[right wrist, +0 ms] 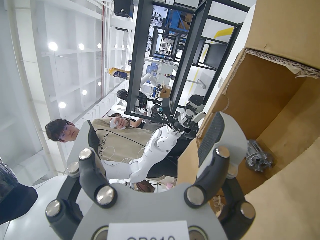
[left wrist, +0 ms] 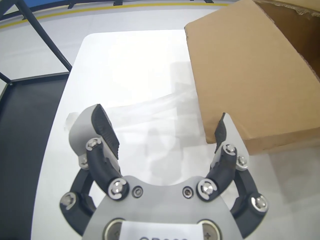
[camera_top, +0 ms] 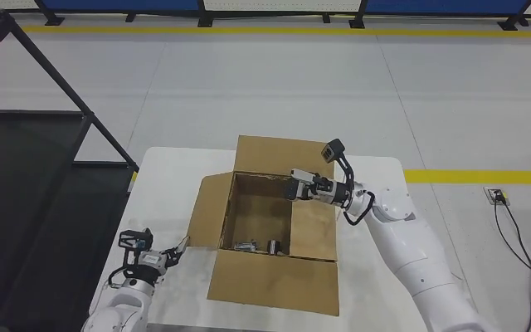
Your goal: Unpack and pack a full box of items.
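Right pincer [camera_top: 291,187] hangs spread over the box [camera_top: 274,284], likely poised for its parts [camera_top: 248,246]; left pincer [left wrist: 161,113], spread, sits clear alongside.

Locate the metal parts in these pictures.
In the top view, the metal parts lie on the floor of the open cardboard box, by the wall nearest the robot; the right claw hangs above the box.
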Controlling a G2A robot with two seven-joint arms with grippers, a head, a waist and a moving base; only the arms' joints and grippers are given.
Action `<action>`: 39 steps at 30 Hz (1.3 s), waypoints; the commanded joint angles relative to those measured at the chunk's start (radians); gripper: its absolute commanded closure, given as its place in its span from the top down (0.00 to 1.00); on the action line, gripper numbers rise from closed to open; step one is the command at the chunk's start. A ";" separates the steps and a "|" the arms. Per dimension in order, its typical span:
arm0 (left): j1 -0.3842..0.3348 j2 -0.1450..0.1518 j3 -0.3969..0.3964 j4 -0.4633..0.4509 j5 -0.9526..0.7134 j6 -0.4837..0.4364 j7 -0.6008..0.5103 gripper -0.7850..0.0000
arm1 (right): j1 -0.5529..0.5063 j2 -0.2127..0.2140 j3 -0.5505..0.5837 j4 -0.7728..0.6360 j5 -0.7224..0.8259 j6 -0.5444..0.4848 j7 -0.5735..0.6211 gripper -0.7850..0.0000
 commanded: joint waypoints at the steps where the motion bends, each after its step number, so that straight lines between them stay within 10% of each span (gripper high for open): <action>1: 0.003 0.000 0.001 -0.003 0.002 0.001 0.001 1.00 | 0.000 0.001 -0.001 0.000 0.001 0.001 0.001 1.00; 17: 0.178 0.004 -0.101 -0.284 0.002 0.004 0.151 1.00 | -0.053 0.036 0.062 -0.070 -0.071 0.024 -0.028 1.00; 30: 0.169 0.002 -0.099 -0.279 -0.002 0.026 0.143 1.00 | -0.061 0.035 0.050 -0.087 -0.085 0.039 -0.044 1.00; 39: 0.172 0.001 -0.185 -0.473 -0.246 -0.034 0.066 1.00 | -0.122 0.071 0.150 -0.211 -0.072 -0.046 0.019 1.00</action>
